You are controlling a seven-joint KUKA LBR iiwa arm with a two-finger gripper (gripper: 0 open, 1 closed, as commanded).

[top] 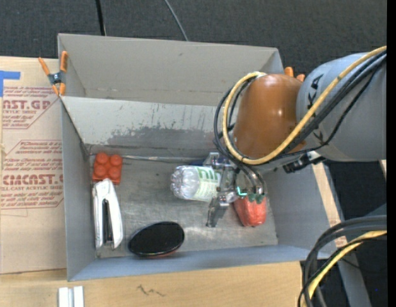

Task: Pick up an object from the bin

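Plainly, in the camera view, the pincer (221,204) hangs low in the bin (153,117), a little toward 3 o'clock from the floor's centre. It sits between two things. At its 9 o'clock is a clear plastic bottle (192,183) with a green label. At its 3 o'clock is a red rounded thing (251,212), close to the bin's 4 o'clock corner. The pincer looks open, though the wrist and cables cover part of it, and nothing is seen gripped in it.

The bottle lies on its side with its long axis running roughly from 9 to 3 o'clock. Its crinkled blunt end points to 9 o'clock, and the other end is tucked under the pincer. It looks light, thin-walled and already dented, so it would likely give under pressure and slip on its glossy skin. A hold across the labelled waist, closing along the 12-to-6 line, seems the safest.

The red thing looks small and perhaps soft, with its longer side running from about 12 to 6 o'clock. It would suit a grip across its middle.

Well apart from these lie an orange block (108,167) at 9 o'clock, a white stapler (106,213) at 8 o'clock and a black oval disc (156,238) at 7 o'clock.
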